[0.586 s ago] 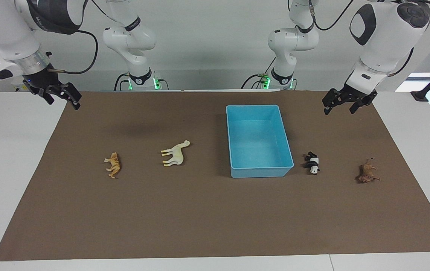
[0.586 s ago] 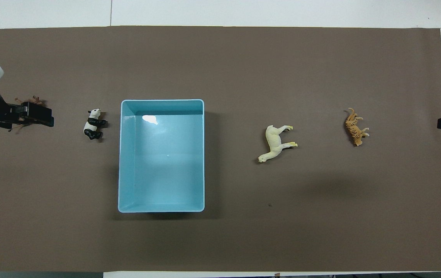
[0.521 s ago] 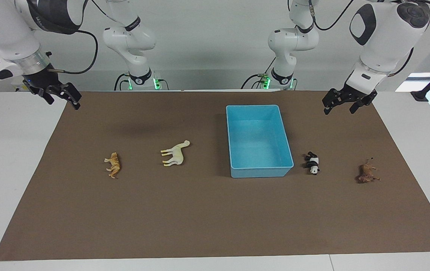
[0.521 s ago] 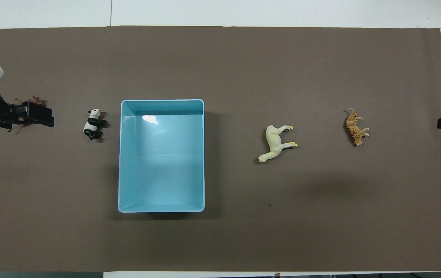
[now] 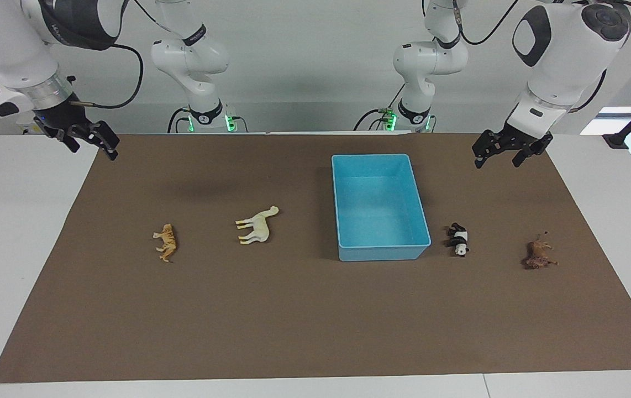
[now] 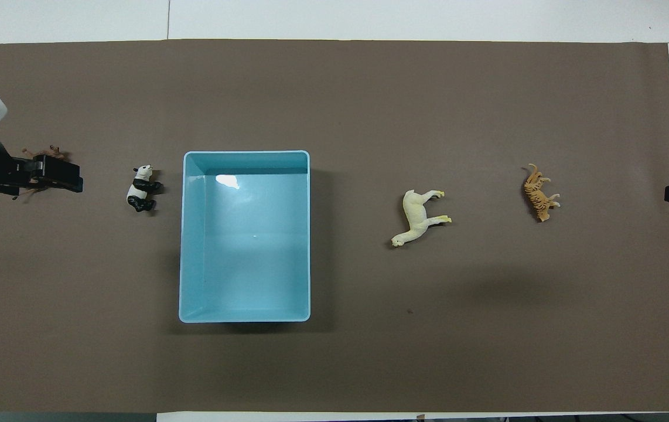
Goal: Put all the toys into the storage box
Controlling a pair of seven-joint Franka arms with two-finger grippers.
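Now | storage box [image 5: 380,253] | long axis toward robots | 0 toys inside

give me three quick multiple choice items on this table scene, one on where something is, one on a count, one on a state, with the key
1. Which figurine lies beside the light blue rectangular plastic storage box toward the left arm's end of the table?
A. orange striped tiger
B. black-and-white panda
C. cream-white camel

2. How many toy animals lie on the brown mat?
A. two
B. three
C. four

3. What is in the storage box?
A. nothing
B. one toy
C. all the toys

Key:
1 B, the black-and-white panda figurine lies just beside the box on that side.
2 C, panda, cream-white camel figurine, orange striped tiger figurine and reddish-brown shaggy animal figurine.
3 A, only its bare blue floor shows.
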